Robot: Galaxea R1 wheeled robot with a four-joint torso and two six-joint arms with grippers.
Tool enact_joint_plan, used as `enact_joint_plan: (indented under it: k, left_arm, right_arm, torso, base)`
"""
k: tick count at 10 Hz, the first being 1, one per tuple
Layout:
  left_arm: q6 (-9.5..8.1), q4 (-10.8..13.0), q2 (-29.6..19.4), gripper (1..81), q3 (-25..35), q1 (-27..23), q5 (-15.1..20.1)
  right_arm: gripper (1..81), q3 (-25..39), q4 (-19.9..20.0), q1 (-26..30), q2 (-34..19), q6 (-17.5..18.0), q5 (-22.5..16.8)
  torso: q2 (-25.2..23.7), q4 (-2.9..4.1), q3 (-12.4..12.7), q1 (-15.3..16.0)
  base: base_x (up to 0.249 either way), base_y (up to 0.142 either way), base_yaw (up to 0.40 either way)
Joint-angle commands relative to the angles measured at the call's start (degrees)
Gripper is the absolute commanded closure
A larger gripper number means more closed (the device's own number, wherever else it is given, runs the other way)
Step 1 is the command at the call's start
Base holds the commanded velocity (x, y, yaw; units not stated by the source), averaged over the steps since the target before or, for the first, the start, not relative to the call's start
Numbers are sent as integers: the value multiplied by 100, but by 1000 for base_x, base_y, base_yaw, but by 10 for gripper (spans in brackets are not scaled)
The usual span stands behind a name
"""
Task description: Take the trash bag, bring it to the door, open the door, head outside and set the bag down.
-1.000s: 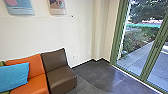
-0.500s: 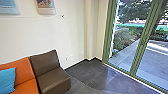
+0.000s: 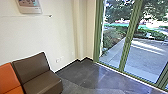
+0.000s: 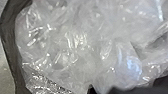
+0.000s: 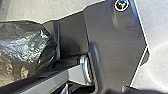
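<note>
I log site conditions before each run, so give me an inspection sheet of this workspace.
Surface: dark floor, with glossy reflections towards the doors.
Job's things: dark trash bag, bulging; crumpled clear plastic bordered by dark film; green-framed glass doors, apparently shut.
Clutter: nothing seen.
Claws: open or shut, cannot tell.
Cables: thin line on the wall; cable or trim, cannot tell.
Surroundings: brown seat beside orange seat, pale wall, framed picture; beyond the glass, paving and shrubs.
</note>
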Motion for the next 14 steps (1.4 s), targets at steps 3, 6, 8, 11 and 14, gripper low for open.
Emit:
enact_joint_plan:
  k: [3, 6, 8, 11, 14]
  left_arm:
    - [35, 17, -9, 811, -24, -259, 450]
    - [35, 17, -18, 811, -24, -259, 450]
    - [35, 17, 17, 811, -121, -259, 450]
    - [44, 17, 26, 811, -129, -259, 450]
    - [44, 26, 26, 811, -129, -259, 450]
  right_arm:
    - [10, 6, -45, 213, 33, -21, -324]
    - [10, 6, -45, 222, 50, -21, -324]
    - [10, 6, -45, 231, 59, -21, -333]
    - [10, 6, -54, 231, 68, -21, -333]
    - [10, -3, -54, 231, 77, -21, -333]
  torso:
    - [0, 0, 0, 0]
    - [0, 0, 0, 0]
    - [0, 0, 0, 0]
    - [0, 0, 0, 0]
    - [0, 0, 0, 0]
  base:
    - [0, 0, -283]
    - [0, 0, -283]
    - [0, 0, -256]
    - [0, 0, -255]
    - [0, 0, -255]
